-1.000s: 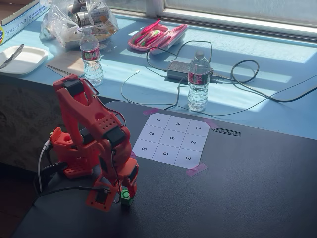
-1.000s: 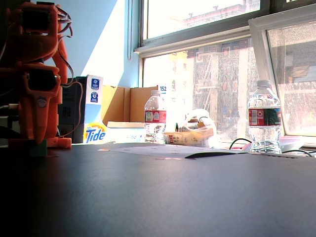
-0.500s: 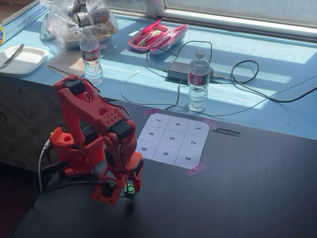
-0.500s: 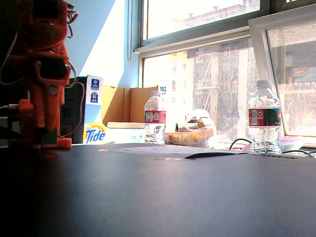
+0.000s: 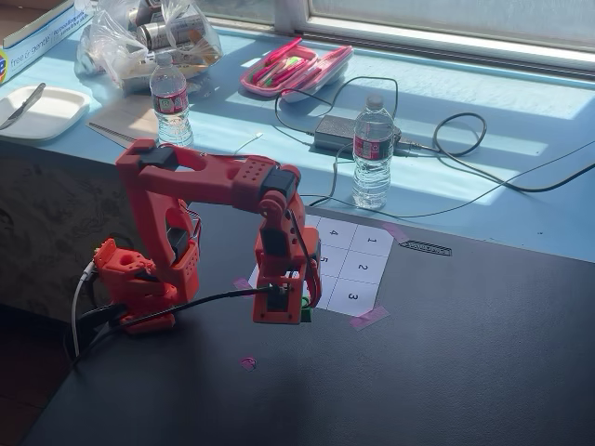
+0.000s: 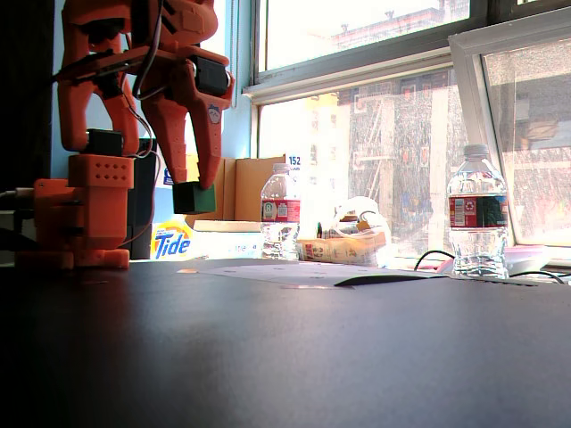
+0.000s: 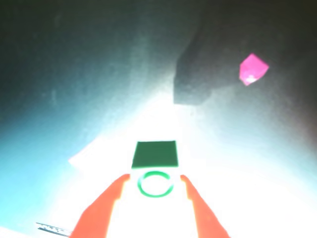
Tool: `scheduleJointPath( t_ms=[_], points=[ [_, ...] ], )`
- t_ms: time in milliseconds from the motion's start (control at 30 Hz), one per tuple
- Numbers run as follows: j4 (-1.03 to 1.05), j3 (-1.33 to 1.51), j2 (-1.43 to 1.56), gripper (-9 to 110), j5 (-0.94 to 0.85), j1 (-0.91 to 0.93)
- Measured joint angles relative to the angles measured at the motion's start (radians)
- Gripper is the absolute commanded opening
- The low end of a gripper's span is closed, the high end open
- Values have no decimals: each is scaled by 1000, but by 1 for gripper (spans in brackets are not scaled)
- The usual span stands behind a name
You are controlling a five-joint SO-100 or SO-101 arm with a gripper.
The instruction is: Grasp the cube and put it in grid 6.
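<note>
One cube point(image 6: 194, 197) clamped in hand point(image 6: 192, 201), lifted off table; ring-marked face toward wrist camera.

You've got a matt orange plastic gripper point(image 6: 186, 183) on a smooth green cube point(image 6: 194, 197), a matt black tabletop point(image 5: 446, 353), a white paper sheet point(image 5: 358, 265), and glossy clear plastic bottles point(image 5: 373, 153).
</note>
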Motion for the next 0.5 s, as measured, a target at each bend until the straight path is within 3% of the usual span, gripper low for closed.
scheduleJointPath(
  t_ms=[500],
  points=[
    [71, -256, -270, 0, 141, -397]
  ],
)
